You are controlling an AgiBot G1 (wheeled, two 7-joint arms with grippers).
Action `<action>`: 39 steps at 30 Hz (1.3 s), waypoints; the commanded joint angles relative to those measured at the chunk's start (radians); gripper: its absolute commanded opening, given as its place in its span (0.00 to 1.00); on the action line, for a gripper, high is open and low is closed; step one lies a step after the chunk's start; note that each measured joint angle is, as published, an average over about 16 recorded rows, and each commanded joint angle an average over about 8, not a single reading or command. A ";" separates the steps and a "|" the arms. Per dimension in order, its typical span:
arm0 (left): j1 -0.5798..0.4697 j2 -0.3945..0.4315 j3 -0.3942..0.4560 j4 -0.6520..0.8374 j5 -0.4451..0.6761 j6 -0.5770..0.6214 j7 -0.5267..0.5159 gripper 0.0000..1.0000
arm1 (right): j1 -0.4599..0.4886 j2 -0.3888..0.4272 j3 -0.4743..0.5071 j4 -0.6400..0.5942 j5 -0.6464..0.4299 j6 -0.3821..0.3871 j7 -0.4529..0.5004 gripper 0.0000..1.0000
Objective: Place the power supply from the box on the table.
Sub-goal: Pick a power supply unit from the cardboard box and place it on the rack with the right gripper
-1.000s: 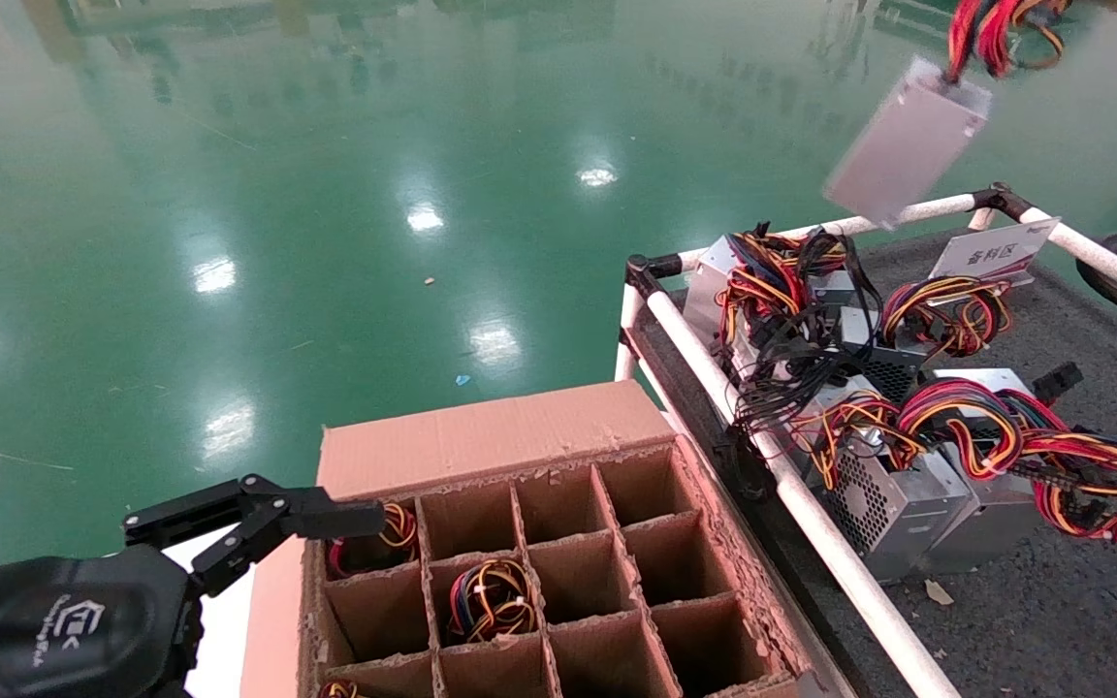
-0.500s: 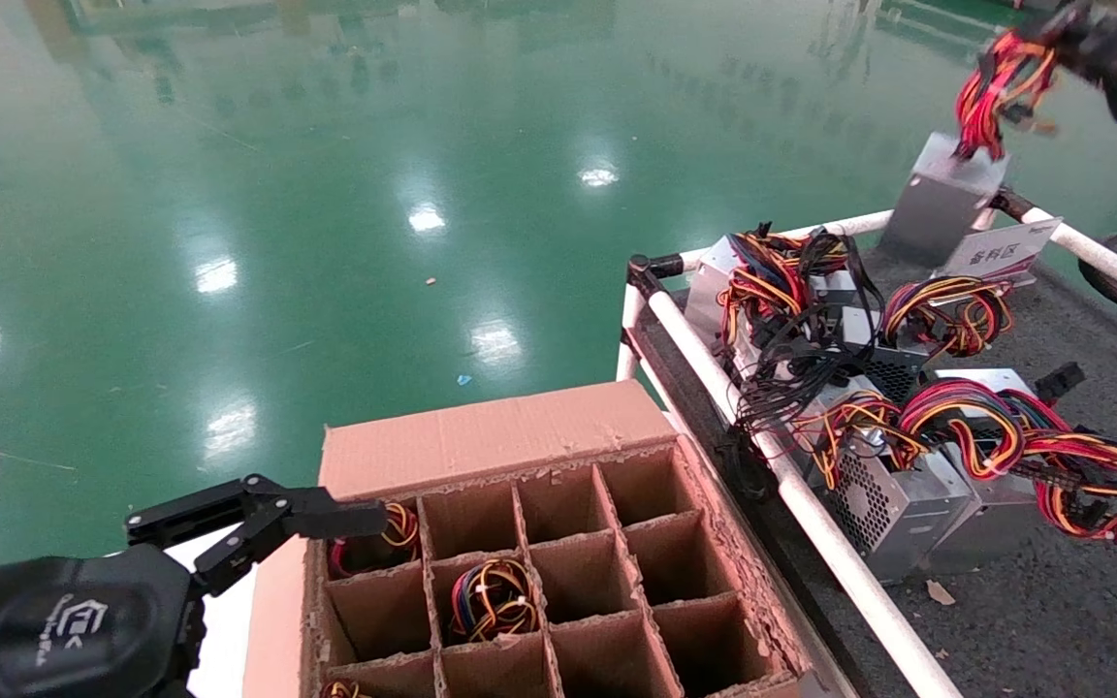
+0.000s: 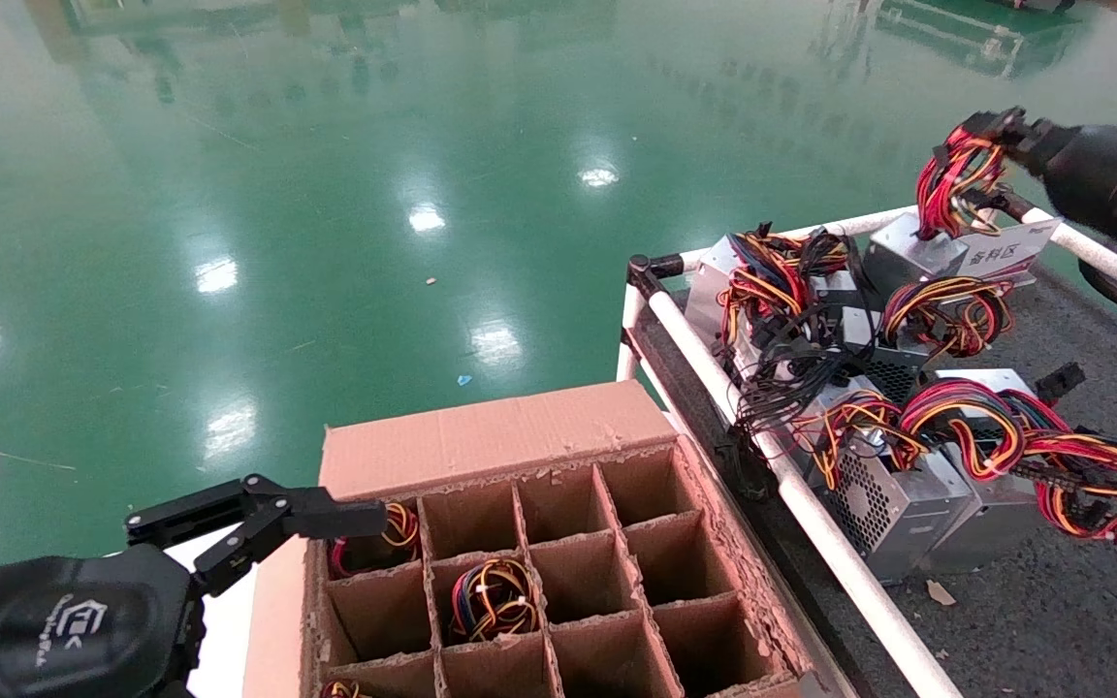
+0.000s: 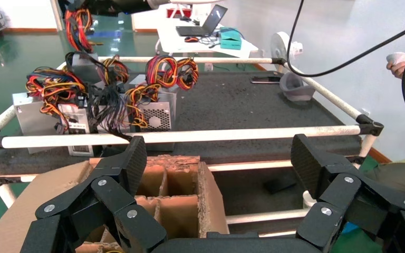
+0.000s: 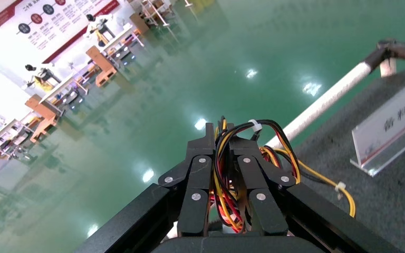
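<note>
The table (image 3: 1053,620) stands to the right of the box (image 3: 481,436), with several other units (image 3: 893,485) on it. At its far rail, beside the white sign (image 3: 1000,254), the power supply (image 3: 908,254) is being lowered onto the table while the right gripper (image 3: 990,131) clamps its wire bundle (image 5: 227,174). The left gripper (image 3: 258,519) hangs spread wide beside the box's left edge.

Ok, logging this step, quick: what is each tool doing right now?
Left tool: open, empty, beside the box.
Right tool: shut on the power supply by its wires, at the table's far rail.
</note>
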State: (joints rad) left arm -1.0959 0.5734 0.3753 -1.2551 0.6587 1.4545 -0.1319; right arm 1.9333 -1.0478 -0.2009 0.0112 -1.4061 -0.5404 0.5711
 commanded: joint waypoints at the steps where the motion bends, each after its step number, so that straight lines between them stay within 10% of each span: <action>1: 0.000 0.000 0.000 0.000 0.000 0.000 0.000 1.00 | -0.011 -0.001 0.004 -0.004 0.005 -0.005 -0.004 0.00; 22: 0.000 0.000 0.000 0.000 0.000 0.000 0.000 1.00 | -0.073 -0.015 -0.012 -0.040 -0.017 -0.019 0.004 0.02; 30: 0.000 0.000 0.000 0.000 0.000 0.000 0.000 1.00 | -0.079 -0.016 -0.027 -0.027 -0.038 -0.005 -0.002 0.95; 39: 0.000 0.000 0.000 0.000 0.000 0.000 0.000 1.00 | -0.078 -0.012 -0.031 -0.022 -0.046 -0.006 -0.009 1.00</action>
State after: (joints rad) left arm -1.0956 0.5733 0.3753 -1.2548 0.6584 1.4542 -0.1318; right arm 1.8555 -1.0548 -0.2341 -0.0069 -1.4540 -0.5499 0.5573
